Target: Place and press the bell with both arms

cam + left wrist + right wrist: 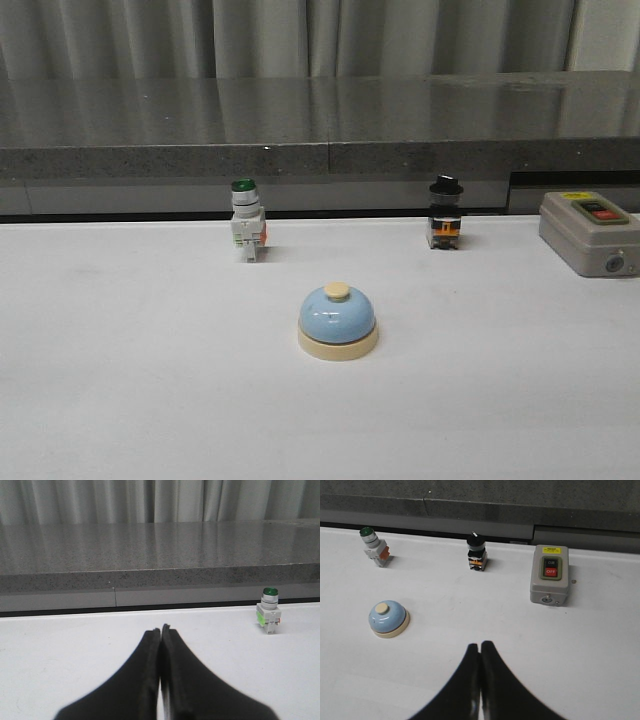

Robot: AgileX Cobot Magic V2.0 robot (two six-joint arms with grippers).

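While nothing grips it, the small light-blue dome bell (338,320) with its cream round base and cream button on top sits upright near the middle of the wide white tabletop (120,380), apart from every other object. Behind the table runs a long grey speckled stone ledge (300,120), with pale pleated curtains (300,35) hanging above it.

Next in size, a grey rectangular switch box (590,232) with a red button and a yellow label rests at the table's far right edge in the front view. A white push-button switch with a green cap (246,220) stands upright behind and to the left of the bell; a black-capped selector switch with an orange band (445,213) stands behind and to the right. These three lie in a row along the back, well apart from one another.

Neither arm shows in the front view. Left gripper (160,630): black tapered fingers pressed together, nothing between them, over bare table, green-capped switch off to one side. Right gripper (480,646): fingers likewise pressed together and empty, bell well apart from its tips.
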